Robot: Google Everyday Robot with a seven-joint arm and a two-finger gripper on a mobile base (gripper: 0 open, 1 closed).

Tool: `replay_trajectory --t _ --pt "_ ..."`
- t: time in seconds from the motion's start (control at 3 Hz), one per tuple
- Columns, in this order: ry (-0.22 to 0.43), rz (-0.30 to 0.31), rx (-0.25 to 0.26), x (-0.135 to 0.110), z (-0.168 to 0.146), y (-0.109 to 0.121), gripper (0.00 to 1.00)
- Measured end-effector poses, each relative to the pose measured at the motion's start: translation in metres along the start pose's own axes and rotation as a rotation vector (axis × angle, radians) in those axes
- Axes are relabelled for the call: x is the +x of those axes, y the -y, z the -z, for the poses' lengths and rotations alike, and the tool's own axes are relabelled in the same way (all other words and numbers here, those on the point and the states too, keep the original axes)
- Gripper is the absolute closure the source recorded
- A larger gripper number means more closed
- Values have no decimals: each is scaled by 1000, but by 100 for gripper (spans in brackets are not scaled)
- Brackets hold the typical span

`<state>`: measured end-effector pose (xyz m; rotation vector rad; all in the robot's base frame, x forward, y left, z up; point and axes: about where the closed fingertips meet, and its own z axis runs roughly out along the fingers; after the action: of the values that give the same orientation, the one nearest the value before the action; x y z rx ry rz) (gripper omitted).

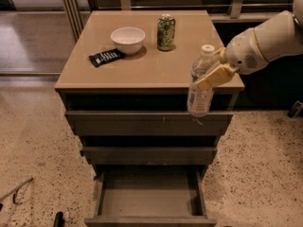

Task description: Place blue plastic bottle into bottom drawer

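Nearest the camera, the bottom drawer [149, 200] is pulled out towards the viewer, its plain grey floor bare and open from above, while the middle drawer [149, 155] and top drawer [149, 123] above it show only their flat fronts. Higher up and to the right, the blue plastic bottle [199, 89] hangs in the air just off the near right edge of the cabinet top [142, 72]. Its base shows against the top drawer's front, and its long axis is close to upright, white cap uppermost. The gripper [211, 77] reaches in from the right and its tan fingers [215, 75] are closed on the bottle's upper body just below the shoulder, so the bottle's weight hangs beneath the grasp. The move ahead turns on this: the open drawer lies well below the bottle, a little to its left and nearer, so the bottle probably has to come out towards the near side and left before going down past the two upper fronts. Further back on the cabinet top, well apart from the bottle, lie a dark packet [106, 57], a white bowl [128, 39] and, farthest, a green can [165, 32]
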<state>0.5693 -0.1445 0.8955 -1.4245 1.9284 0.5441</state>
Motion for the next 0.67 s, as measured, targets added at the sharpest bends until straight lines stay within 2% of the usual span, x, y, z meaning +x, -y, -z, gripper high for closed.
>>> replay_trajectory --t 0.33,0.67 --pt "10 10 28 25 -15 -27 100" --pt "51 25 38 73 -48 -50 100"
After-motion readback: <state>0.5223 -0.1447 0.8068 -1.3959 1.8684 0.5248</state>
